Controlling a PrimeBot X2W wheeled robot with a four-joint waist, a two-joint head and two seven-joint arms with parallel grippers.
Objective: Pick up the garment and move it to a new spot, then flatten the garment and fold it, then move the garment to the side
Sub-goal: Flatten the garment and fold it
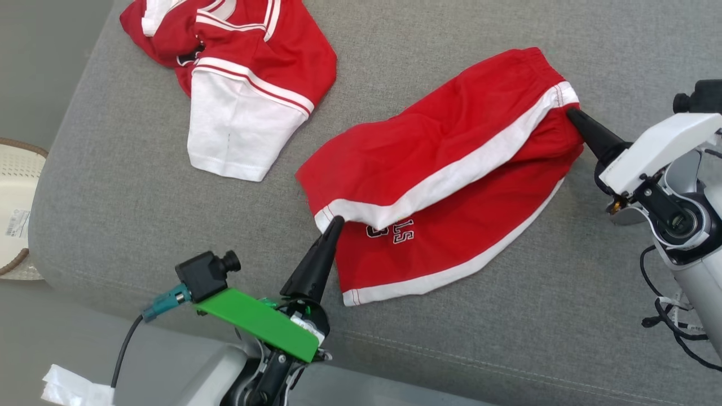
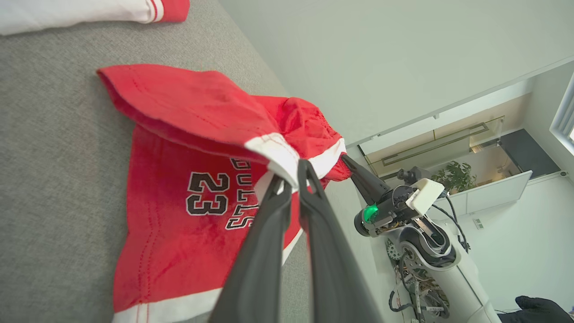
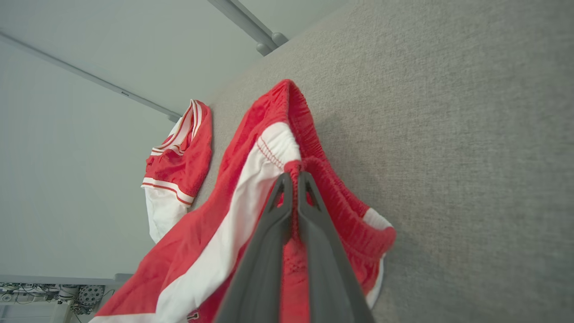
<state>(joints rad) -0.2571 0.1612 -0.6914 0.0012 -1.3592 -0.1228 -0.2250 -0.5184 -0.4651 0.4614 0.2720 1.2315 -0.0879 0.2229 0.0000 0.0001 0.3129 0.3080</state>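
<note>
The red basketball shorts (image 1: 440, 169) lie on the grey sofa cushion (image 1: 141, 186), a little right of its middle, doubled lengthwise, with one half raised over the other. The left fingers (image 1: 317, 260) are clenched on the white hem corner of the upper leg. The right fingers (image 1: 598, 138) are pinched tight on the elastic waistband at the far end of the same white side stripe.

Gripping both ends of one seam looks deliberate. It keeps that edge held between the arms, though it hangs slack, with the white stripe sagging in a curve. The lower half rests flat on the cushion, its "BULLS 23" print partly covered, and likely works as the anchor that the top layer is laid on.

The fold seems to be under way and not yet settled, since the upper layer billows and its edges do not meet those below.

A red and white jersey (image 1: 248, 67) lies crumpled well apart at the far left, and a pale woven basket (image 1: 14, 192) stands beside the cushion, so the shorts have room around them.
</note>
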